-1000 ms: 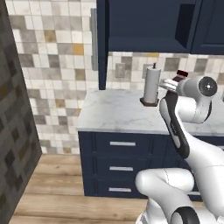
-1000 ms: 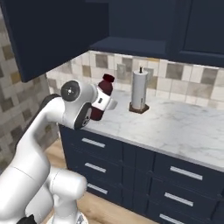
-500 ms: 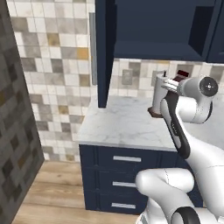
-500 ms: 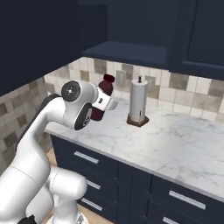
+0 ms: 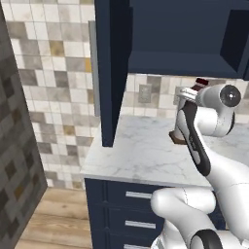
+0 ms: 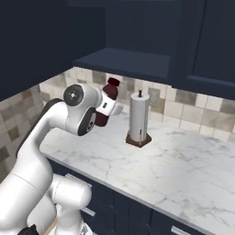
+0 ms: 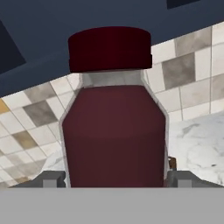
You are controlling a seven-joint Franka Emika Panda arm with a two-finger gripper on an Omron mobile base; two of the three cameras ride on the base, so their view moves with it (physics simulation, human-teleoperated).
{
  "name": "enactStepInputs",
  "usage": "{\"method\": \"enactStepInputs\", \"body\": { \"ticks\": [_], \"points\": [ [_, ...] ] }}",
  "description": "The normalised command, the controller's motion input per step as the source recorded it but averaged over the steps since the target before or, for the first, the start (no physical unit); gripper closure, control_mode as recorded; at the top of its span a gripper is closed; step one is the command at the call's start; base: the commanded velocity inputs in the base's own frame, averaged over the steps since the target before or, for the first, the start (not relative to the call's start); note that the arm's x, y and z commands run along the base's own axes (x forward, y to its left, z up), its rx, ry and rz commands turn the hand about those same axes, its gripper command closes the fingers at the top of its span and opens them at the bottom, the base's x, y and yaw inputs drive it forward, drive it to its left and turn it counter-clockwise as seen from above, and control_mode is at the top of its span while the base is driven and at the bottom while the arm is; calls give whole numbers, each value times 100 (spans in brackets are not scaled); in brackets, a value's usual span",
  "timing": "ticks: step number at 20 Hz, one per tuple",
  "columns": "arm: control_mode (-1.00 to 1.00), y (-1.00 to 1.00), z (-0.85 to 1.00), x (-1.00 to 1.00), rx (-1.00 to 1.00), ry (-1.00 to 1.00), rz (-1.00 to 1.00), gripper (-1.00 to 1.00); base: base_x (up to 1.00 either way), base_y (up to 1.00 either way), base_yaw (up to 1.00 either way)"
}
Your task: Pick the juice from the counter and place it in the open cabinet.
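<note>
The juice (image 7: 113,131), a dark-red bottle with a red cap, is held upright in the air by my gripper (image 7: 114,178), which is shut on its lower body. In the right base view the juice (image 6: 111,89) hangs above the counter (image 6: 183,165), below the front edge of the open cabinet (image 6: 128,62), with the gripper (image 6: 106,110) around it. From the left base view just the cap of the juice (image 5: 201,81) peeks over the gripper (image 5: 190,95), under the open cabinet (image 5: 185,34) and over the counter (image 5: 136,151).
A white paper-towel roll (image 6: 139,117) on a brown base stands on the counter just right of the held bottle. The cabinet's open door (image 5: 114,73) hangs down at the left. Navy drawers (image 5: 138,209) run below the counter, and a tiled wall lies behind it.
Both base views have shifted and the counter and cabinet look closer, so the base has driven. The juice stays in the shut gripper, still at about the same height.
</note>
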Motion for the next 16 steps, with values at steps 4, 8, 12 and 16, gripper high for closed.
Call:
{"method": "enactStepInputs", "body": {
  "ticks": [4,8,12,16],
  "points": [
    [100,0,0,0,0,0,0,100,54,0,0],
    [100,0,0,0,0,0,0,100,52,0,-4],
    [100,0,0,0,0,0,0,100,38,0,-10],
    [100,0,0,0,0,0,0,100,30,0,-13]
  ]
}}
